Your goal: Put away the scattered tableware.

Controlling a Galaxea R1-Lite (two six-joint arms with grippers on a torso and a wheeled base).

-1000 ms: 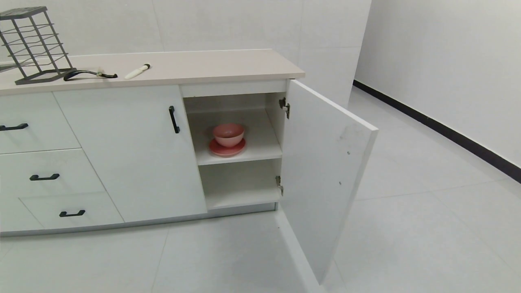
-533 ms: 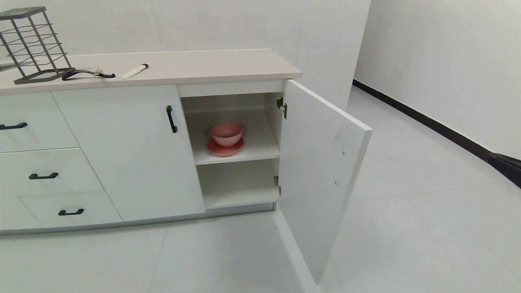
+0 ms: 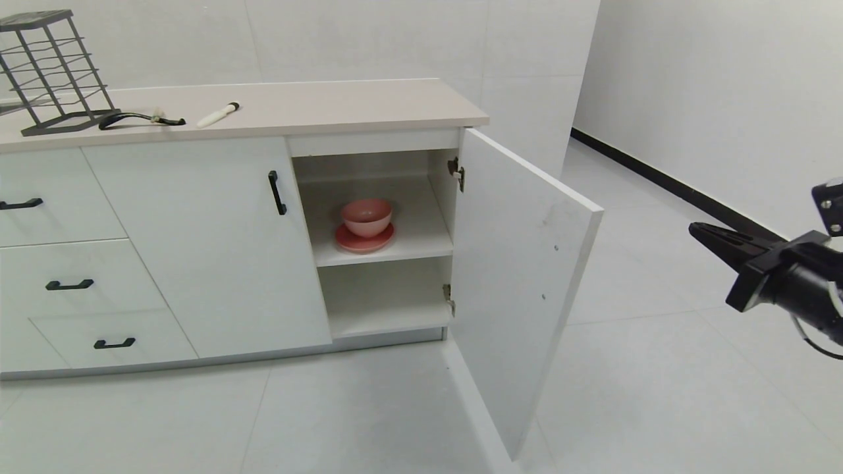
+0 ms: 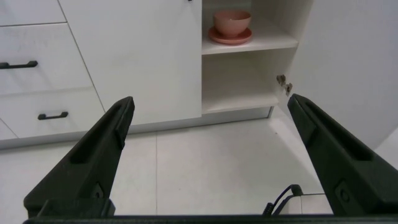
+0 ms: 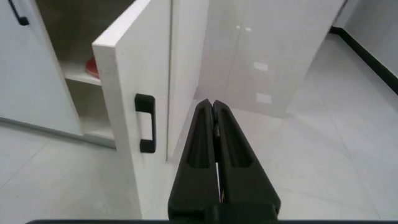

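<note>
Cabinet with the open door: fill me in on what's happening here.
Nothing is being held right now. The cabinet door stands open, and a pink bowl sits on a pink plate on the upper shelf inside. The right gripper, shut and empty, hangs beyond the door's outer face, apart from it. The left gripper is open and empty. A white utensil and a black-handled tool lie on the countertop.

Pink bowl on red plate
</note>
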